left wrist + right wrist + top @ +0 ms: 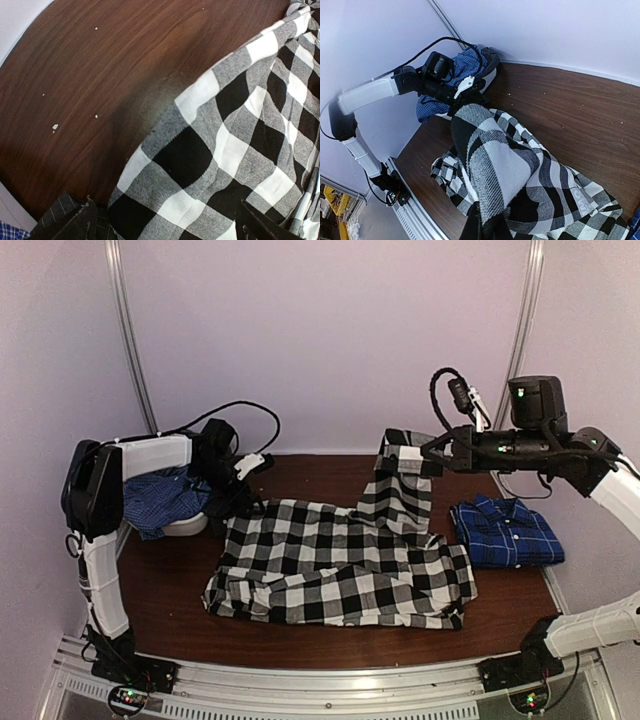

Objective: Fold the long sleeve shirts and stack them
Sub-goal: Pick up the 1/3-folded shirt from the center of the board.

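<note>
The black-and-white check shirt (340, 565) lies spread across the middle of the table. My right gripper (425, 452) is shut on its far right part and holds that part up off the table; in the right wrist view the cloth (510, 165) hangs from the gripper (495, 232). My left gripper (238, 502) is at the shirt's far left corner, low over it and open, with check cloth (210, 150) lying between its fingers (260, 225). A royal blue shirt (505, 532) lies folded at the right. Another blue plaid shirt (160, 498) is bunched at the far left.
The bunched blue shirt rests on a white rounded object (185, 526), which also shows in the right wrist view (487, 77). A dark pinstriped cloth (70, 217) is by my left finger. Bare brown table (90, 75) lies beyond the shirt's corner. Walls enclose the table.
</note>
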Tool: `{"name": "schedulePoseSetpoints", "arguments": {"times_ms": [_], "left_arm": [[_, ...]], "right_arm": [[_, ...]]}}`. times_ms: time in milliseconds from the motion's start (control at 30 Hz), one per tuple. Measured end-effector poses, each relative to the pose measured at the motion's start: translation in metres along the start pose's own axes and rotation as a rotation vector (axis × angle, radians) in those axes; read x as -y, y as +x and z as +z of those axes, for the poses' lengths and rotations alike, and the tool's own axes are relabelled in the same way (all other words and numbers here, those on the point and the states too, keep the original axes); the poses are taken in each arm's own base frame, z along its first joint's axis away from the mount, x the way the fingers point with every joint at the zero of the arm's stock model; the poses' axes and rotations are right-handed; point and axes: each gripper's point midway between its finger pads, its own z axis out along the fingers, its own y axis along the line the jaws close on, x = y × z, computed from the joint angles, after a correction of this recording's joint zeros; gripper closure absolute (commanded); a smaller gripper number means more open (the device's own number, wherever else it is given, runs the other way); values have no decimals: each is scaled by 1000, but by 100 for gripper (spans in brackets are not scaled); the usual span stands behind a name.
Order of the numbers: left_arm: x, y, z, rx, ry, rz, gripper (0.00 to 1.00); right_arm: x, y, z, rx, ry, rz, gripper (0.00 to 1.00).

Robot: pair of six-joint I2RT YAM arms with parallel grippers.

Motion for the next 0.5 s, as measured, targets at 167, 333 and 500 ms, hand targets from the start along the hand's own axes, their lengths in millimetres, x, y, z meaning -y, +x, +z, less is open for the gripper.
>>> {"name": "schedulePoseSetpoints", "arguments": {"times_ms": [167,333,500], "left_arm": [[-11,-3,11,24,61,19,2],[-24,4,16,34,99,14,2],[-26,0,22,53,152,25,2]], "right_arm": [[-8,1,-4,-17,-34,-12,100],[-7,11,-5,-56,-39,-21,100],[-9,15,-6,-76,-49,-22,100]]}}
